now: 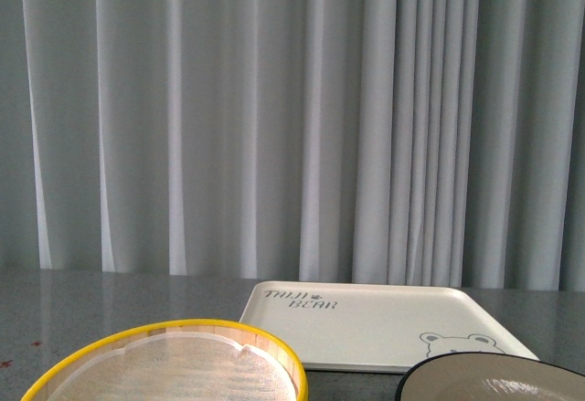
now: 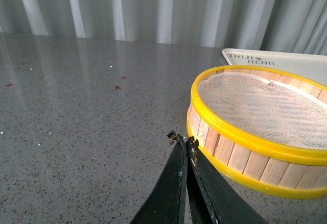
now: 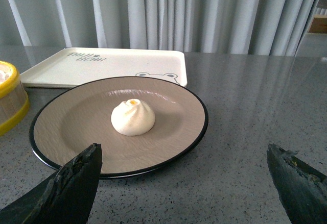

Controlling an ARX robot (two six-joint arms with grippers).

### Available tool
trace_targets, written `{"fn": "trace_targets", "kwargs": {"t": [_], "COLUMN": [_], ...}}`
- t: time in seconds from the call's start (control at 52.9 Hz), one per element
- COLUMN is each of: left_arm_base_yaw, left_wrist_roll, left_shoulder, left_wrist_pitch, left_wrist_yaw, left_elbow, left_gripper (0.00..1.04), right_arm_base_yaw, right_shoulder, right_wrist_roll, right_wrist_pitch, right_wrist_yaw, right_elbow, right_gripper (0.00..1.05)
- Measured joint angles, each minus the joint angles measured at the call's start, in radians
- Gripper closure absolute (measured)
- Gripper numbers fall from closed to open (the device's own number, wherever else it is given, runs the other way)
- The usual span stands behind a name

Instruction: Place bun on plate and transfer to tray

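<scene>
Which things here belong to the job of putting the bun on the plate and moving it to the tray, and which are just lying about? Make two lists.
Part of the job:
bun, already on the plate
tray, beyond the plate

Just lying about:
steamer basket, yellow-rimmed, no bun visible in it
curtain

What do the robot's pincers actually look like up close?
Both are plain black. The left gripper has two slim, tapering fingers with scuffed, chipped tips. The right gripper has broad wedge-shaped fingers with a rough matte surface. No cables or markings show.
</scene>
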Motion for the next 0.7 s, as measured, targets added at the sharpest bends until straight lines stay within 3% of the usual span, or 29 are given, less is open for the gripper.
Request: {"fn": "trace_targets", "kwargs": {"t": [0.624,0.7], "left_arm_base_yaw": [0.0,0.0], "left_wrist_roll": [0.0,0.001], "left_shoulder": [-0.207,-0.308], "left_wrist_pitch": [-0.205,-0.34], "left_wrist_yaw": [0.0,0.003], "left_elbow": [0.0,0.0], "left_gripper": [1.01,1.01], "right_arm_base_yaw": [0.0,0.0], "right_shoulder": [0.0,0.0], "right_wrist_roll": [0.0,0.0], "right_wrist_pitch": [0.0,0.0], "right_wrist_yaw": [0.0,0.0], "right_elbow": [0.0,0.0], "right_gripper": [0.09,0.09]}}
